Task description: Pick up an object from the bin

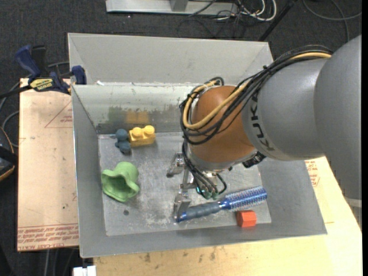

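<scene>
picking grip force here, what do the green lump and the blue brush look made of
Green lump: looks like soft rubber or foam, matte, with a folded, floppy rim; which of the two is unclear. Blue brush: seemingly hard plastic, with a slightly glossy handle and stiff rows of bristles.

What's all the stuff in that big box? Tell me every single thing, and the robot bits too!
bin: 1, grey metal, holds everything else
brush: 1, blue, lying flat near the front wall, right of the middle
block: 1, red-orange, front right, just beside the brush's bristle end
squashy toy: 1, green, left side of the floor
yellow toy: 1, yellow, back left, by the back wall
small lump: 1, dull blue, right next to the yellow toy on its left
arm: 1, grey with an orange cover and cables, reaching in from the right
gripper: 1, metal, over the brush's handle end
</scene>
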`<state>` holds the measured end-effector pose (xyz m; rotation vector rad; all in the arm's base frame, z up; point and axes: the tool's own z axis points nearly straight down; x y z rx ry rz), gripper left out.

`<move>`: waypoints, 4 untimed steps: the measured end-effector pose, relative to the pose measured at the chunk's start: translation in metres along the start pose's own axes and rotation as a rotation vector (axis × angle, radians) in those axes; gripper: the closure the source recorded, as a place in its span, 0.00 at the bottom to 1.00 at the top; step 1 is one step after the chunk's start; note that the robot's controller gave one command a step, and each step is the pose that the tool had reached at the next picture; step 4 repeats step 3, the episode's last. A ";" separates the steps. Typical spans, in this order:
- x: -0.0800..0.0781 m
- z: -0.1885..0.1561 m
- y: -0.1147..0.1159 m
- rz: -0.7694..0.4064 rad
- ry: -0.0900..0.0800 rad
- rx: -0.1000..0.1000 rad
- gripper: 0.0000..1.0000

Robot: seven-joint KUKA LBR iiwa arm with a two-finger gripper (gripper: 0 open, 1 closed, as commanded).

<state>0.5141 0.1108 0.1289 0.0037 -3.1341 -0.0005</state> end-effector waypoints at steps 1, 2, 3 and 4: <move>0.009 0.055 -0.075 -0.353 -0.017 -0.002 0.00; 0.008 0.054 -0.076 -0.353 -0.018 0.000 1.00; 0.001 -0.121 -0.062 -0.443 -0.016 0.002 1.00; 0.001 -0.121 -0.062 -0.443 -0.016 0.002 1.00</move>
